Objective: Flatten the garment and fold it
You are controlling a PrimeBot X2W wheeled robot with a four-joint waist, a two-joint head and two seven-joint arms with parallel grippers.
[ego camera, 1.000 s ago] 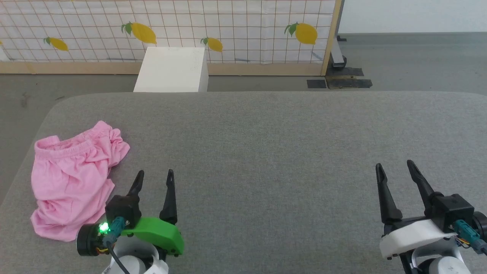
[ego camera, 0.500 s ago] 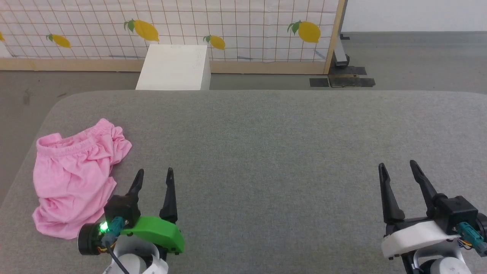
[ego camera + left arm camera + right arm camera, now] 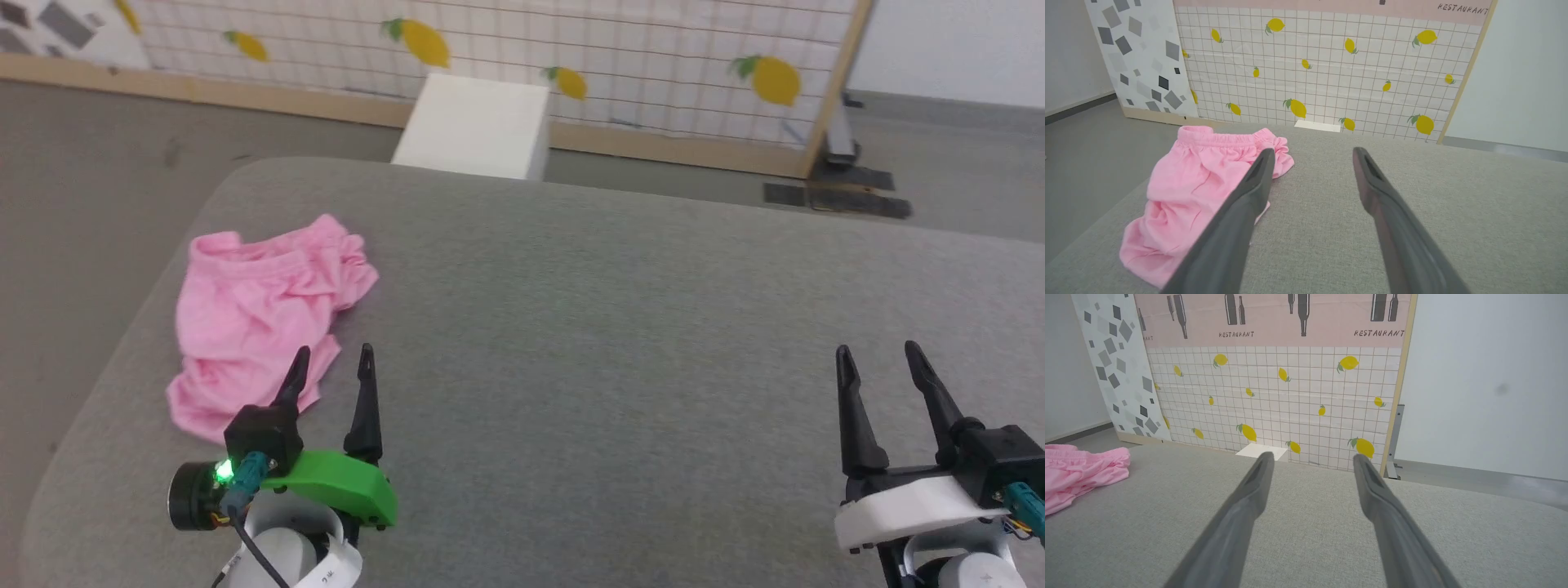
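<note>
The garment (image 3: 261,310), a crumpled light-pink pair of shorts with a gathered waistband, lies near the left edge of the grey padded table (image 3: 620,310). In the left wrist view the garment (image 3: 1196,183) spreads to the left of my fingers; the right wrist view has the garment (image 3: 1077,473) at its far left. My left gripper (image 3: 333,358) is open, empty, just right of the garment's near hem, its left finger overlapping the cloth's edge in view. My right gripper (image 3: 878,355) stands open and empty at the lower right, far from the cloth.
A white box (image 3: 478,126) stands on the floor behind the table's far edge. A lemon-patterned tiled partition (image 3: 571,57) runs behind it, with a wooden post (image 3: 837,90) at its right end. The table's left edge drops to grey floor (image 3: 82,196).
The head camera has turned left, shifting the whole picture to the right. The garment has not moved on the table, and both grippers stay open in much the same stance.
</note>
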